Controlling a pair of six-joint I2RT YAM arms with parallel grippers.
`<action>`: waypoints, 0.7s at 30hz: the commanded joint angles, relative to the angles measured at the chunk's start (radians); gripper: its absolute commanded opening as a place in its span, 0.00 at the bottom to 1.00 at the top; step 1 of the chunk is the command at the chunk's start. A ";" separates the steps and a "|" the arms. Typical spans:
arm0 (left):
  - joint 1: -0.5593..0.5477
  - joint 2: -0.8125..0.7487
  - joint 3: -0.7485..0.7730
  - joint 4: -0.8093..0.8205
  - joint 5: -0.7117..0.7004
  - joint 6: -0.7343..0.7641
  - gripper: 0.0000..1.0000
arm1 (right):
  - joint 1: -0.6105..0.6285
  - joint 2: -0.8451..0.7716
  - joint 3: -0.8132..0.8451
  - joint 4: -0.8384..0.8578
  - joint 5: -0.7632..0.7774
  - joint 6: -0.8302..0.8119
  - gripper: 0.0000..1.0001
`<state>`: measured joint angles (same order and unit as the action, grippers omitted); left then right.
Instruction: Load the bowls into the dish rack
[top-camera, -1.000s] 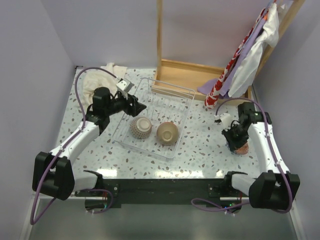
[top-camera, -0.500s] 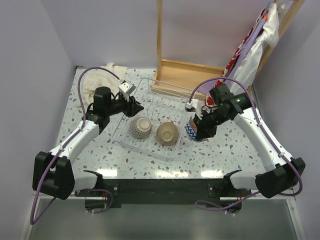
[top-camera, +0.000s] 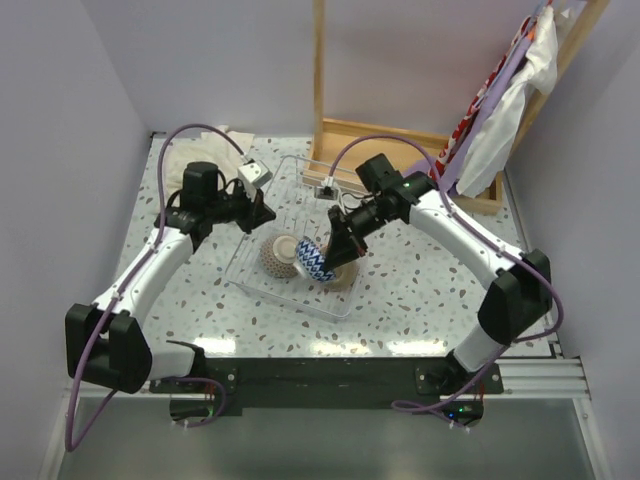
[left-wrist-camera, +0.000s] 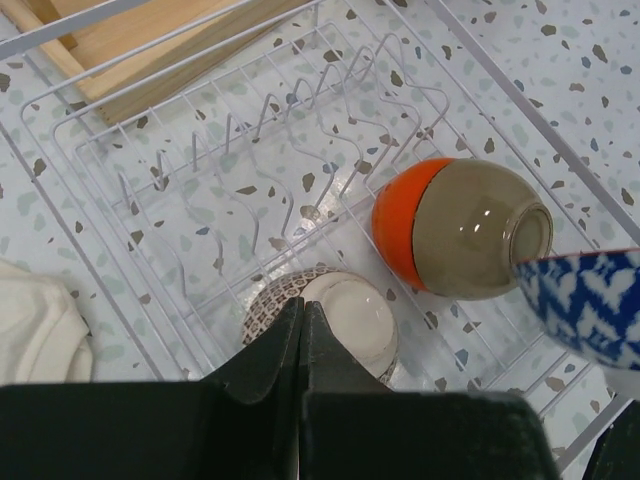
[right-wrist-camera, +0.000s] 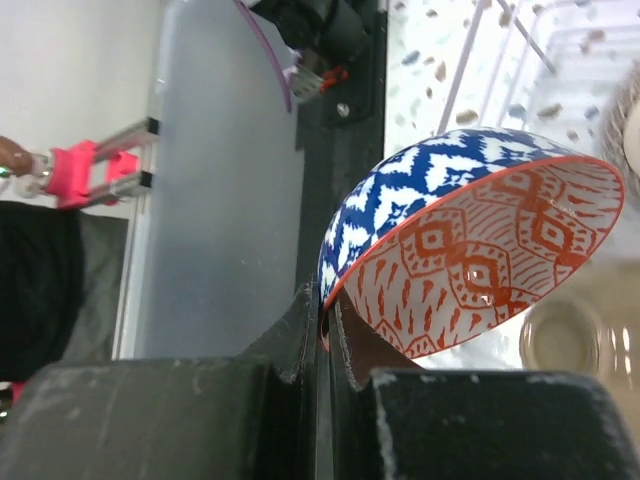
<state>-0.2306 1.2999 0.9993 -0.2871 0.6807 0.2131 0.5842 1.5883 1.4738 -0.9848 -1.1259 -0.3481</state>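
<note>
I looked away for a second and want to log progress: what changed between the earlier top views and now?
The right gripper, shut on the blue-patterned bowl, carried it left from the right side of the table to above the dish rack. The left gripper closed empty and drew back slightly leftward. The speckled bowl and orange bowl stayed put in the rack.

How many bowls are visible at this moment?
3: a speckled bowl and an orange-and-tan bowl in the dish rack, and a blue-patterned bowl held over it by the right gripper. Others may be hidden.
</note>
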 joint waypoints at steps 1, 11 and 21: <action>0.034 0.001 0.093 -0.096 0.011 0.071 0.00 | 0.054 0.117 0.060 0.144 -0.214 0.040 0.00; 0.051 0.007 0.141 -0.241 0.005 0.192 0.00 | 0.078 0.508 0.336 -0.600 -0.380 -0.617 0.00; 0.051 0.013 0.117 -0.328 0.006 0.310 0.00 | 0.092 0.593 0.287 -0.603 -0.367 -0.680 0.00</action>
<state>-0.1871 1.3109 1.1084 -0.5697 0.6731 0.4397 0.6678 2.2082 1.7653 -1.3060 -1.4021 -0.9382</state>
